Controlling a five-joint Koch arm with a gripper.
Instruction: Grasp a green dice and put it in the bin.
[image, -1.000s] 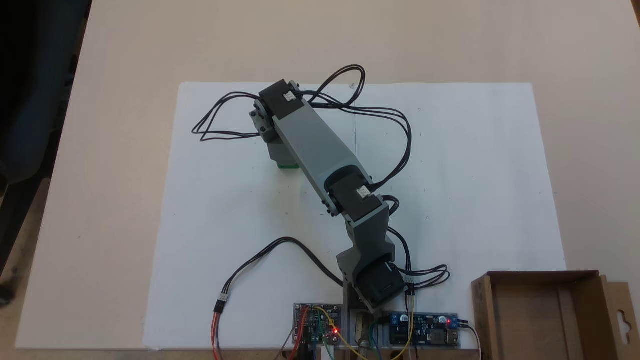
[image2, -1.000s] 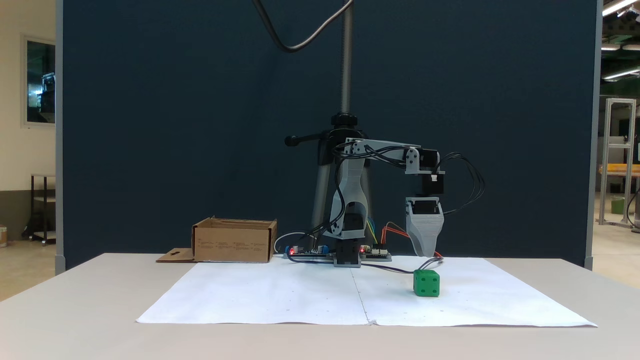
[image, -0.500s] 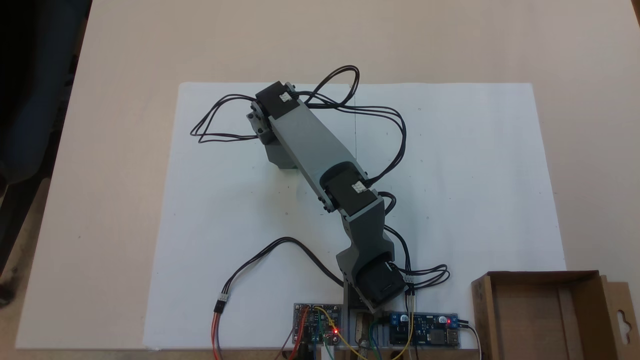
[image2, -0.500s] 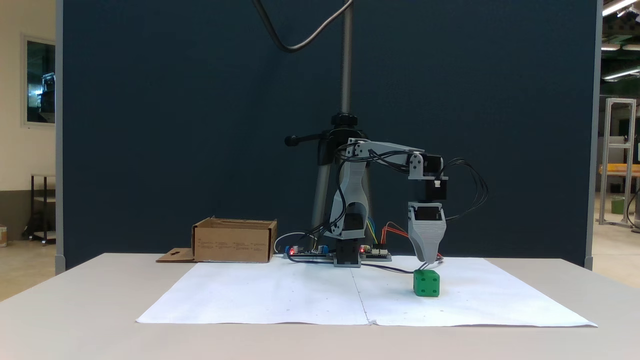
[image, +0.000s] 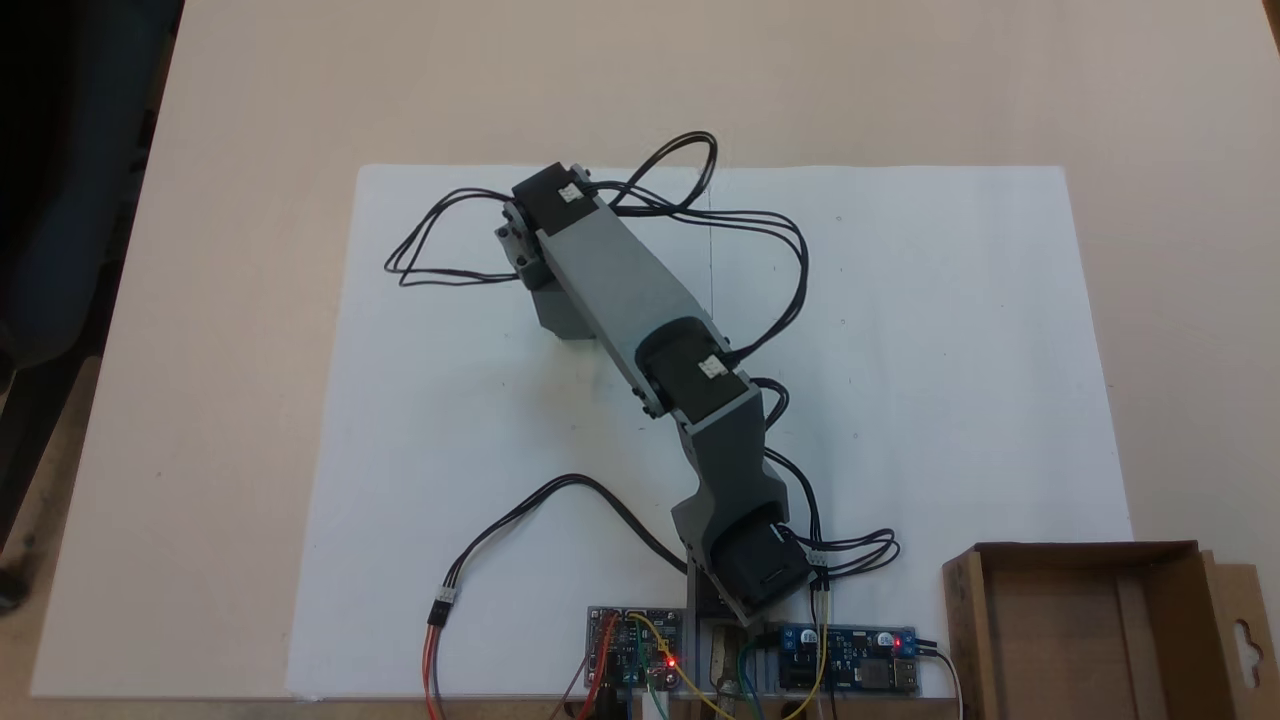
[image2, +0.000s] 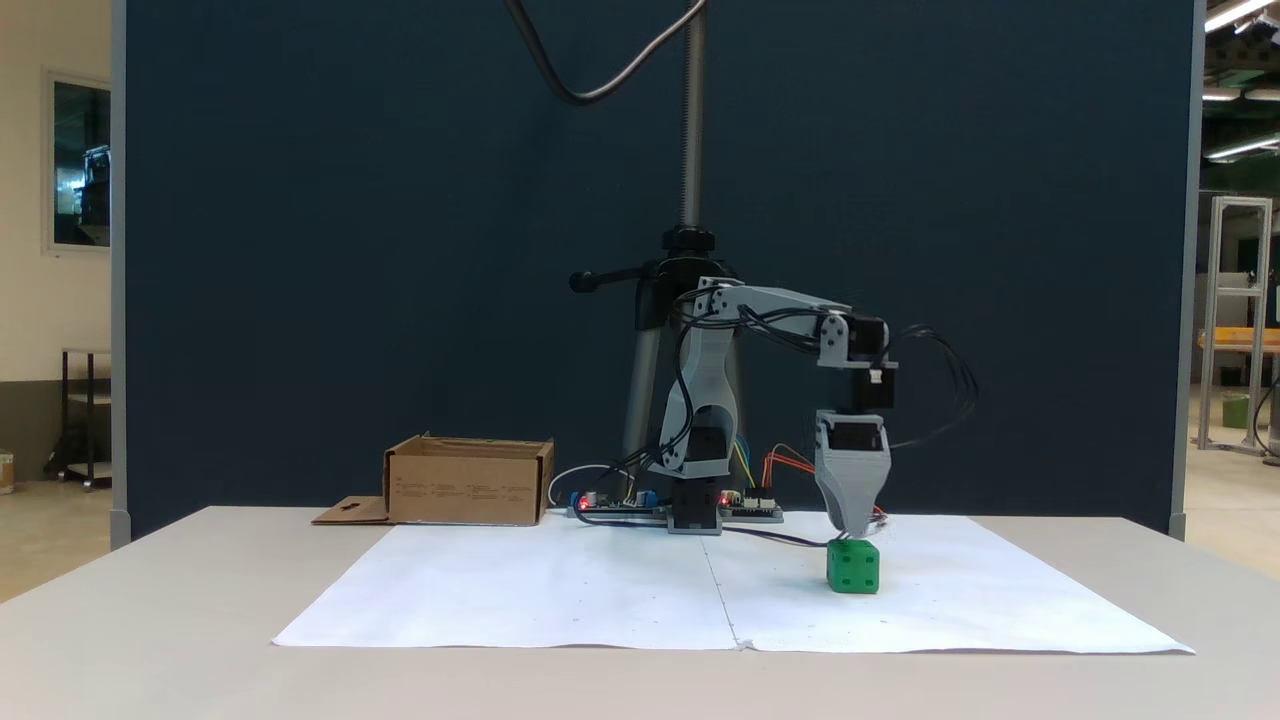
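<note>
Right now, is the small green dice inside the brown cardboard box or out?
Out: the green dice sits on the white paper.

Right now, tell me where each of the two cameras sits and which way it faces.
A fixed view: mounted above, looking straight down on the white paper sheet; the arm stretches from its base at the bottom edge, and the cardboard bin sits bottom right.
Another fixed view: at table height, facing the arm's front against a dark blue partition; the claw points down just above the green dice.
Shared: both fixed views show arm, paper sheet, bin and the circuit boards.
</note>
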